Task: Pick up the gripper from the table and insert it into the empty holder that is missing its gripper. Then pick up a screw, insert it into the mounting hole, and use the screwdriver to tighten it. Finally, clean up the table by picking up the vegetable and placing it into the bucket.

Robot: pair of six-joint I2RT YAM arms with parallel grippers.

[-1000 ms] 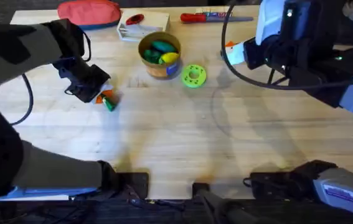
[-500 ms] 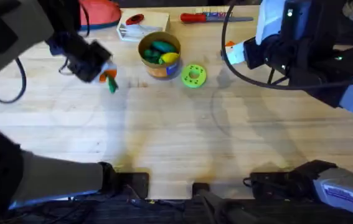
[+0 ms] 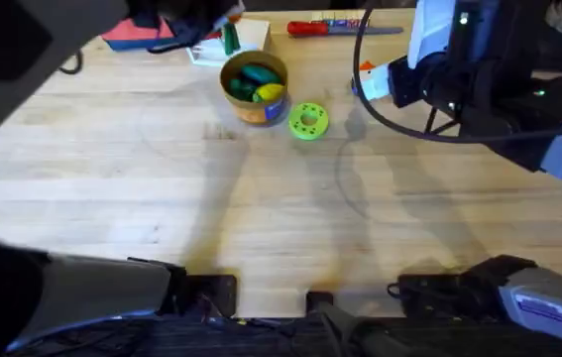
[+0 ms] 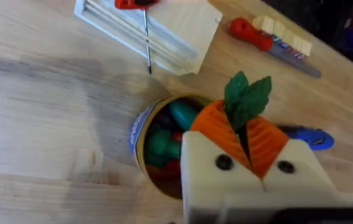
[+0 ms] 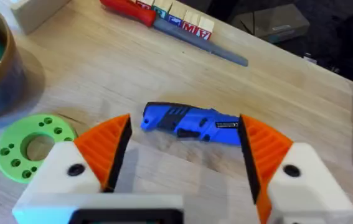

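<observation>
Light wood-plank table [image 3: 281,198], grain running crosswise, carrying all items; dark clutter lies beyond its far edge. Left arm, large and dark, reaches to the far left; left end effector [image 4: 246,134] clenched on the vegetable [image 4: 246,99], a green leafy toy pinched between orange pads, raised above the bucket [image 3: 254,87] and the white box [image 3: 246,38]. Right end effector [image 5: 182,155] released, its orange ribbed pads spread wide, hanging over the utility knife [image 5: 192,123], which has a thick blue handle and lies flat on the table; its small label is unreadable. Bucket: round tan tub with an orange band, holding green, teal and yellow toy pieces. Red-handled tool [image 5: 173,28]: letters, an "M" among them, on blocks by the blade. Green ring-shaped disc [image 3: 308,121] just beside the bucket.
</observation>
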